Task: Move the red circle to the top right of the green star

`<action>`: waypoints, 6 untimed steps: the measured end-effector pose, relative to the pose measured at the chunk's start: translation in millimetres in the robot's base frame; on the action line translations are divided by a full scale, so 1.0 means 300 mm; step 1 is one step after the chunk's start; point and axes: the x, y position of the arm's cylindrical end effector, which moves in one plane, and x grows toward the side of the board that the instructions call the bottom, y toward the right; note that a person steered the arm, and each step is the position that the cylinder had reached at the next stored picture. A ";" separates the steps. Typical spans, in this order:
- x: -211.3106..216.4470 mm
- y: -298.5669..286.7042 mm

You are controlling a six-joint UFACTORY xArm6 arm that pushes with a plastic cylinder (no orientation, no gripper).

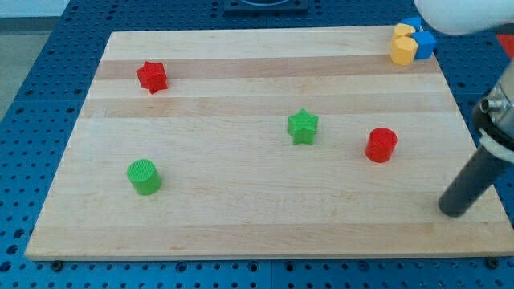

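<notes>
Red circle sitting right of the green star
Rod's got no fingers; tip is hanging out lower right, well apart.

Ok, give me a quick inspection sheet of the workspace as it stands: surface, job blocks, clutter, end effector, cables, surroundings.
Surface: wooden board, flat.
Job's things: red circle lies to the view's right of the green star, slightly lower, apart from it; not yet at its top right.
Clutter: red star at top left; green circle at lower left; yellow blocks and blue blocks bunched at the top right corner.
End effector: my tip sits near the board's right edge, lower right of the red circle, touching no block.
Cables: nothing seen.
Surroundings: blue perforated table around the board.
</notes>
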 end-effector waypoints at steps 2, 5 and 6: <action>-0.140 -0.127; -0.352 -0.348; -0.389 -0.400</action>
